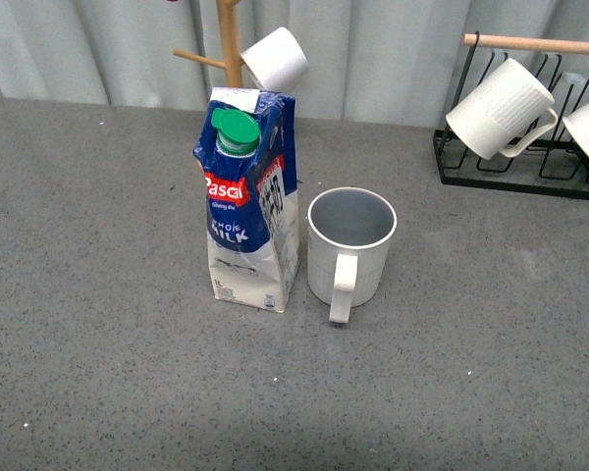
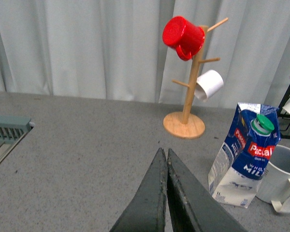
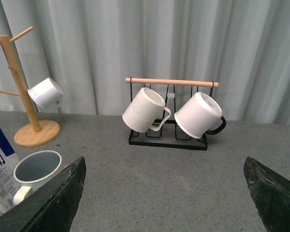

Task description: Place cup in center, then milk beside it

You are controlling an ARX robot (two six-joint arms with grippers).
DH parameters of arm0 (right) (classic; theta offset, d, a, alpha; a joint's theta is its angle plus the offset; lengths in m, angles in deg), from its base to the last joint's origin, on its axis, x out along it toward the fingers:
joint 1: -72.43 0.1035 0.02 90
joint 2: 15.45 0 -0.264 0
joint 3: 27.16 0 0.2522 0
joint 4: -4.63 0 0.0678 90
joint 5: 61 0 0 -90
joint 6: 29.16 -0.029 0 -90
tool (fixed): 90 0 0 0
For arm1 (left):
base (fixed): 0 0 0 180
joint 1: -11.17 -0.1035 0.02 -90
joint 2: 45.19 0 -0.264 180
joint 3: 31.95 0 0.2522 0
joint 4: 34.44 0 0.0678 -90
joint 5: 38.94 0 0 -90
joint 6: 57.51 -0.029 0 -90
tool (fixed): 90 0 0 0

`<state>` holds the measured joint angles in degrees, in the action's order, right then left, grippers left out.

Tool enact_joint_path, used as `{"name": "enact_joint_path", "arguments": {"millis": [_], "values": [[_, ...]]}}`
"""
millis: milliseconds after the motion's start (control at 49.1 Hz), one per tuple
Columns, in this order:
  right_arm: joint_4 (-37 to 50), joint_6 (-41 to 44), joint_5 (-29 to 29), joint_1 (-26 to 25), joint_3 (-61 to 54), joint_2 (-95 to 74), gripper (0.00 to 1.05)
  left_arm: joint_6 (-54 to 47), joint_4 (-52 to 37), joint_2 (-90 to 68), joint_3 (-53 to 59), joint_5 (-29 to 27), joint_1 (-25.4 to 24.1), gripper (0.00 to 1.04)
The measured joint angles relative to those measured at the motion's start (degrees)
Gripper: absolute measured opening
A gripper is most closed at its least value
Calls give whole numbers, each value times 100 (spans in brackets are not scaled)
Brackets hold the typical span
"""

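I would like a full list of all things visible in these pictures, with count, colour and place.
cup: one, cream-white, grey-blue inside, upright on table, handle toward camera
milk: one, blue and white, green cap, beside cup on its left in front view
mug tree: one, wooden, behind milk
red mug: one, on tree top
white cup: one, on tree's lower peg
rack: one, black wire, wooden bar, far right
rack mugs: two, white, hanging
table: grey, speckled
left fingers: dark, shut, empty
right fingers: dark, open, empty

A wooden mug tree (image 2: 189, 92) stands on the grey tabletop (image 1: 98, 343), holding a red cup (image 2: 182, 36) and a white cup (image 2: 209, 85). Two white mugs (image 3: 146, 110) hang on a black rack (image 3: 169, 140).
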<state>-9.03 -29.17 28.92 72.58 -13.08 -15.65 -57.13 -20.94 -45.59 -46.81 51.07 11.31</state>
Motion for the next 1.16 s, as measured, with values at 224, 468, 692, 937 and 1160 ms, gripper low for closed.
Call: {"name": "enact_joint_path", "arguments": {"millis": [224,468,692,937,1160], "values": [[-2,0,0,0,0,0,95,2,17,11,0,0,0,21],[0,0,0,0,0,0,95,2,17,13,0,0,0,62],[0,2,0,0,0,0,95,2,17,13,0,0,0,98],[0,2,0,0,0,0,95,-11,17,13,0,0,0,98],[0,0,0,0,0,0,95,-11,17,17,0,0,0,98]]}}
